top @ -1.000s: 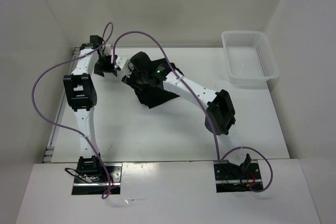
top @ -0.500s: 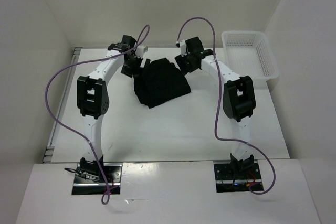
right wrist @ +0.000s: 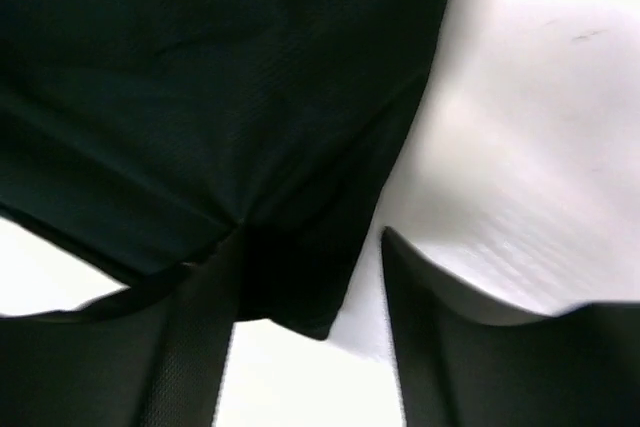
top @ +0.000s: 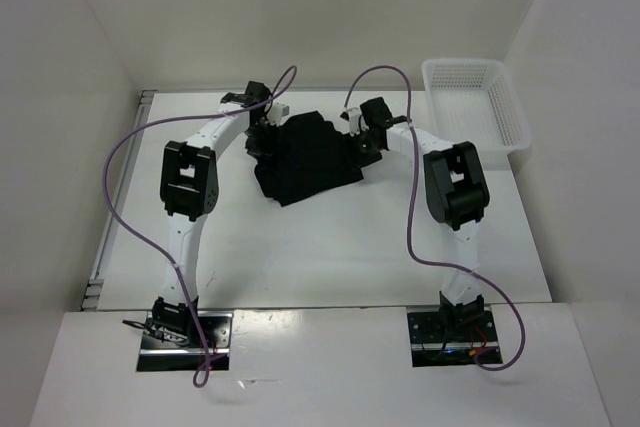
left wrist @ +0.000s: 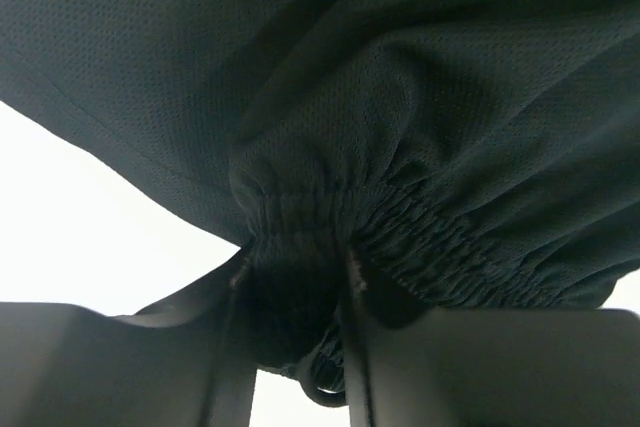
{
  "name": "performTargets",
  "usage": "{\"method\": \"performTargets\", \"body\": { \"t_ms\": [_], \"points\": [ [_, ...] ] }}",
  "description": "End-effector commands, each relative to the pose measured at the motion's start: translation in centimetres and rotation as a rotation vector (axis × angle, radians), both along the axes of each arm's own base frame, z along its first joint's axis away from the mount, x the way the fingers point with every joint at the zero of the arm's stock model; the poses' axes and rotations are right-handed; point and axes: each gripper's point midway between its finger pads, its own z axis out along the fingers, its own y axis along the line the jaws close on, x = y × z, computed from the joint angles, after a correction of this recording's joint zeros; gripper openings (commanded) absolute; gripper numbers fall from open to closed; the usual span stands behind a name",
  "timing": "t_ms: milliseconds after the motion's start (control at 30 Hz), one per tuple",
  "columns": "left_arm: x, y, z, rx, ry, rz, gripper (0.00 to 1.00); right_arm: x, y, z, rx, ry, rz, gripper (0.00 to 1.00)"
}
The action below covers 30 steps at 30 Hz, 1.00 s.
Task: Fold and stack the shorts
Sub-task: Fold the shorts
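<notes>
On the table (top: 300,247), the black shorts (top: 305,157) lie spread mostly flat, left gripper (left wrist: 295,269) pinching their waistband (left wrist: 430,237), right gripper (right wrist: 310,239) seemingly parted.

The shorts (left wrist: 400,67) are matt black cloth with a fine knitted mesh grain; the white surface (top: 300,237) looks smooth, the basket (top: 478,154) perforated white plastic.

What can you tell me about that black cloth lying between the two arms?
The shorts are black, finely textured soft fabric, lying spread mostly flat at the far middle of the white table. Their gathered elastic waistband is pinched by the left gripper; the right gripper straddles another edge, not fully closed.
</notes>
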Motion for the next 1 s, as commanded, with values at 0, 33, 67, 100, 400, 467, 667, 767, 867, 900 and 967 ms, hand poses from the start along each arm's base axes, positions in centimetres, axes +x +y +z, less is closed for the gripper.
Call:
{"method": "performTargets", "body": {
  "t_ms": [0,33,67,100,400,467,667,767,867,900,967],
  "points": [
    [0.1,1.7,-0.2,0.063,-0.003,0.025,0.35,-3.8,0.7,-1.8,0.055,0.125,0.023,0.58],
    [0.2,1.7,0.3,0.06,-0.015,0.025,0.34,-3.5,0.8,-1.7,0.06,0.113,0.024,0.45],
    [-0.2,1.6,0.0,0.053,-0.001,0.022,0.34,-3.6,1.0,-1.9,0.072,0.114,0.03,0.36],
    [-0.1,1.4,0.6,0.038,-0.01,0.018,0.34,-3.5,1.1,-1.4,0.076,0.104,0.031,0.28],
    [0.5,3.6,4.7,0.055,-0.097,0.066,0.33,-9.5,0.3,-0.3,0.082,0.16,0.211,0.0],
    [-0.1,3.9,5.1,0.039,-0.091,0.071,0.39,-12.3,0.0,-0.5,0.078,0.182,0.274,0.01],
    [-1.7,2.5,4.3,-0.015,-0.036,0.037,0.58,-10.1,1.6,4.1,0.099,0.04,0.309,0.82],
    [-1.7,2.5,4.3,-0.015,-0.036,0.037,0.64,-4.5,1.2,8.0,0.129,-0.099,0.241,0.8],
    [-1.1,3.0,4.9,-0.01,-0.056,0.049,0.71,0.9,1.7,10.4,0.157,-0.211,0.156,0.66],
    [-0.8,2.9,5.2,-0.012,-0.068,0.049,0.71,2.4,1.7,10.6,0.14,-0.253,0.139,0.56],
    [-0.6,3.3,5.6,-0.013,-0.072,0.058,0.76,4.5,2.9,10.2,0.144,-0.267,0.13,0.49]
  ]
}}
